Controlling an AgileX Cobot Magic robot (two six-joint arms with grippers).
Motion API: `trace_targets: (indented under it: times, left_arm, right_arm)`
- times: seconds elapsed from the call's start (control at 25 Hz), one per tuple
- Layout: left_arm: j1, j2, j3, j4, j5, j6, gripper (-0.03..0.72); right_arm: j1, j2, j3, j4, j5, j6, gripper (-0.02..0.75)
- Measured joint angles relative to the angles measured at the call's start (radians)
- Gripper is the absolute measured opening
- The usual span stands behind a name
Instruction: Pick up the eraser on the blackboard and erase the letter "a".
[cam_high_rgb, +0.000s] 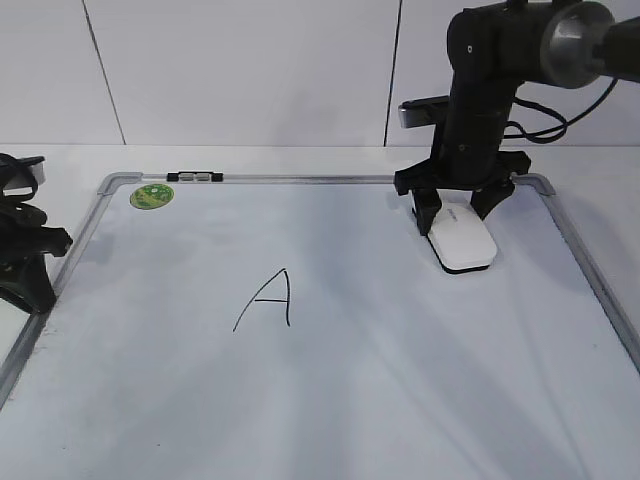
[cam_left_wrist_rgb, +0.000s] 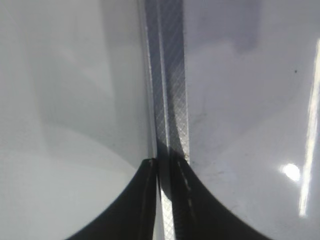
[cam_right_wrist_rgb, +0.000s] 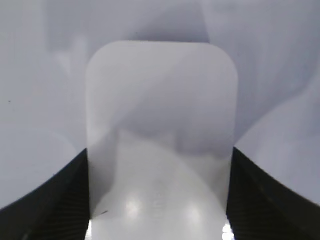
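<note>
The white eraser (cam_high_rgb: 463, 245) lies at the back right of the blackboard (cam_high_rgb: 400, 380). My right gripper (cam_high_rgb: 457, 212) straddles its far end, and its black fingers press against both long sides of the eraser in the right wrist view (cam_right_wrist_rgb: 160, 100), so it is shut on the eraser. My left gripper (cam_high_rgb: 35, 285) rests at the board's left edge. In the left wrist view it (cam_left_wrist_rgb: 162, 162) is shut and empty over the silver frame (cam_left_wrist_rgb: 170, 100). The lowercase "a" does not show in any view. The only mark on the board is a tall capital "A" (cam_high_rgb: 270, 298).
A round green sticker (cam_high_rgb: 152, 196) sits in the board's back left corner. A small dark clip (cam_high_rgb: 195, 177) sits on the top frame. A white wall stands behind the table. The right arm's black body (cam_high_rgb: 480, 90) rises above the eraser.
</note>
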Motion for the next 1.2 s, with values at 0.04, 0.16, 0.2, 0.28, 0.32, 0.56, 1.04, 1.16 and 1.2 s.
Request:
trace_targets:
  times: [0.04, 0.16, 0.2, 0.28, 0.32, 0.56, 1.04, 1.16, 1.2]
  left_arm:
    - [0.000, 0.000, 0.000, 0.000, 0.000, 0.000, 0.071]
    - [0.000, 0.000, 0.000, 0.000, 0.000, 0.000, 0.071]
    - [0.000, 0.000, 0.000, 0.000, 0.000, 0.000, 0.071]
    - [0.000, 0.000, 0.000, 0.002, 0.000, 0.000, 0.072]
    - [0.000, 0.000, 0.000, 0.002, 0.000, 0.000, 0.072]
    - [0.000, 0.000, 0.000, 0.002, 0.000, 0.000, 0.073]
    - [0.000, 0.000, 0.000, 0.002, 0.000, 0.000, 0.074]
    - [0.000, 0.000, 0.000, 0.002, -0.002, 0.000, 0.074]
    - [0.000, 0.000, 0.000, 0.002, -0.002, 0.000, 0.076]
  right_arm:
    - [0.000, 0.000, 0.000, 0.005, 0.000, 0.000, 0.569]
    - [0.009, 0.000, 0.000, 0.021, 0.000, -0.020, 0.569]
    - [0.017, 0.000, 0.000, 0.021, 0.000, -0.024, 0.569]
    - [0.043, 0.000, 0.000, 0.005, 0.000, -0.031, 0.569]
    - [0.061, 0.000, 0.000, 0.003, 0.000, -0.033, 0.569]
    - [0.185, 0.000, 0.000, 0.057, 0.000, -0.069, 0.569]
    - [0.236, -0.076, 0.013, 0.091, 0.013, -0.100, 0.569]
    - [0.236, -0.141, 0.013, 0.075, 0.013, -0.100, 0.569]
    - [0.236, -0.153, 0.013, 0.075, 0.013, -0.093, 0.569]
